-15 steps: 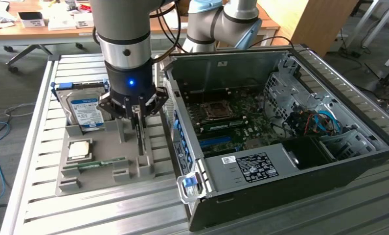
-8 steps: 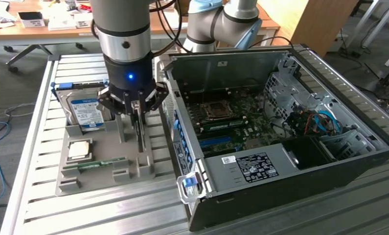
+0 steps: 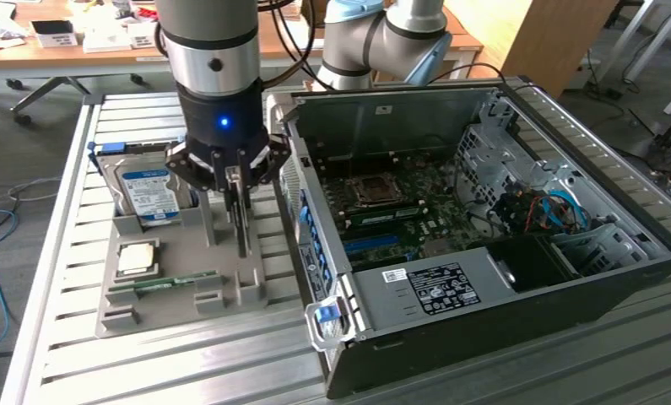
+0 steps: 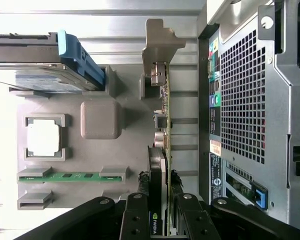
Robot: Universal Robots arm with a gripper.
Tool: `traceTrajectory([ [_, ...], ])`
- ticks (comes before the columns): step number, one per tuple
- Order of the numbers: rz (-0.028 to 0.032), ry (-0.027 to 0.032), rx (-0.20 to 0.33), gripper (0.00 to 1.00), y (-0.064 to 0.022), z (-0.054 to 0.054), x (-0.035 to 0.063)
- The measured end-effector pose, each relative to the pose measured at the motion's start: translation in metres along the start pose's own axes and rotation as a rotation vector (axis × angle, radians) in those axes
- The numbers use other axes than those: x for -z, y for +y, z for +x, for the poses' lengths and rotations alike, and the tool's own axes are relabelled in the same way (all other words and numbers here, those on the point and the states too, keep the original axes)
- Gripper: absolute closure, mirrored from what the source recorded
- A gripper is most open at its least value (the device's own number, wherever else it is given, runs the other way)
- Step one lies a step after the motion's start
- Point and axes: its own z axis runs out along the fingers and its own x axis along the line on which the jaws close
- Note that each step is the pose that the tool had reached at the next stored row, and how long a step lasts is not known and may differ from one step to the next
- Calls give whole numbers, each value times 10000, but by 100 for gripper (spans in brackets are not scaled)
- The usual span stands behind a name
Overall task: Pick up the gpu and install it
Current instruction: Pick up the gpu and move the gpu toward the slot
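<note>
1. The gpu [image 4: 162,135] hangs on edge from the end effector above the grey tray [image 3: 172,304] on the worktop [image 3: 143,371]. It is between the drive [image 3: 147,194] and the open case [image 3: 482,278], just beside the case.
2. Its long axis runs along the tray, level with the worktop. The silver bracket [image 4: 159,42] is at the end nearest the drive, and the other end points toward the RAM [image 3: 164,282] end of the tray.
3. The black cooler faces the CPU [image 3: 138,257] and RAM. The bare green side faces the case.
4. The end effector [image 4: 161,202] is closed on the gpu, with one finger on the cooler side and one on the board side.
5. The wrist view shows the card edge-on, so the fan face is hidden, and a label on it is cut off at the frame edge.
6. In the exterior view the end effector covers most of the card. Its lower edge is clear of the tray slot.
</note>
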Motion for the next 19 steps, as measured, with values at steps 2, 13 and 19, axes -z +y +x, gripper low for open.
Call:
traceTrajectory([
  [2, 0, 0, 0, 73, 1, -1, 23],
  [13, 0, 0, 0, 73, 7, -4, 166],
  [19, -1, 0, 0, 73, 13, -7, 287],
])
